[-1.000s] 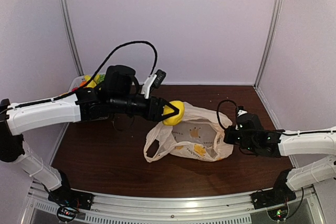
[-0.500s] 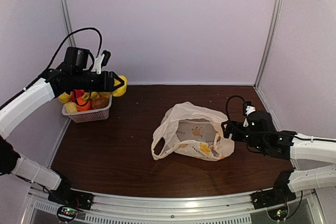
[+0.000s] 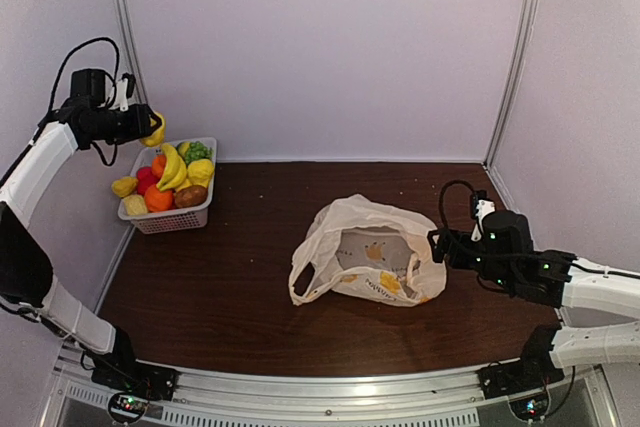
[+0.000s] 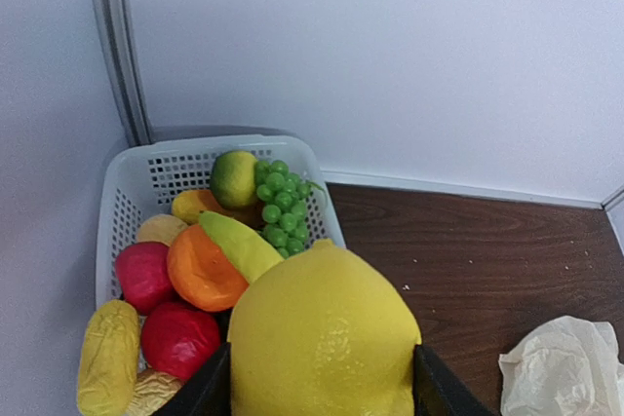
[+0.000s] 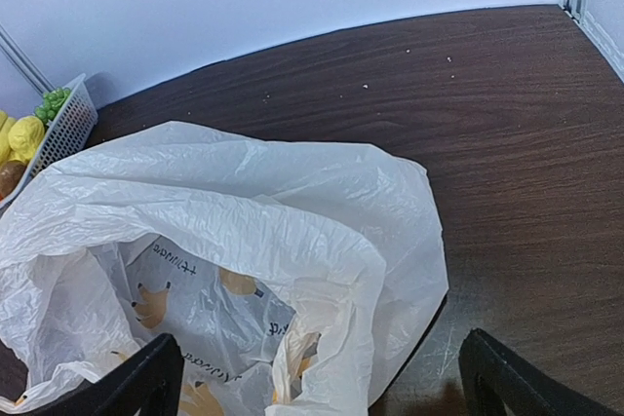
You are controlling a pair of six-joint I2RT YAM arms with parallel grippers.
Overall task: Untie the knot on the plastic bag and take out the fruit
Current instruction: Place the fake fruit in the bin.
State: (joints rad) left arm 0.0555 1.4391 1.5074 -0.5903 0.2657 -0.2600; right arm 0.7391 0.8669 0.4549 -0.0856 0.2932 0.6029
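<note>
The cream plastic bag [image 3: 365, 247] lies slack and open-mouthed on the table's middle, one handle loop [image 3: 303, 284] loose toward the front left. No knot shows. My left gripper [image 3: 150, 131] is raised at the far left above the basket, shut on a yellow lemon-like fruit [image 4: 322, 333], whose sides its black fingers [image 4: 200, 392] press. My right gripper [image 3: 437, 244] stands open at the bag's right edge. In the right wrist view the bag [image 5: 244, 211] fills the space ahead of its spread fingers [image 5: 146, 377], touching neither.
A white slotted basket [image 3: 165, 219] at the back left holds bananas, green grapes [image 4: 281, 204], an orange, red pieces and a brown one. Its rim [image 4: 195, 142] sits against the left wall post. White walls close in three sides.
My left arm swung the yellow fruit from the bag's mouth leftward and up to above the basket. My right gripper opened, let go of the bag and drew back slightly.
</note>
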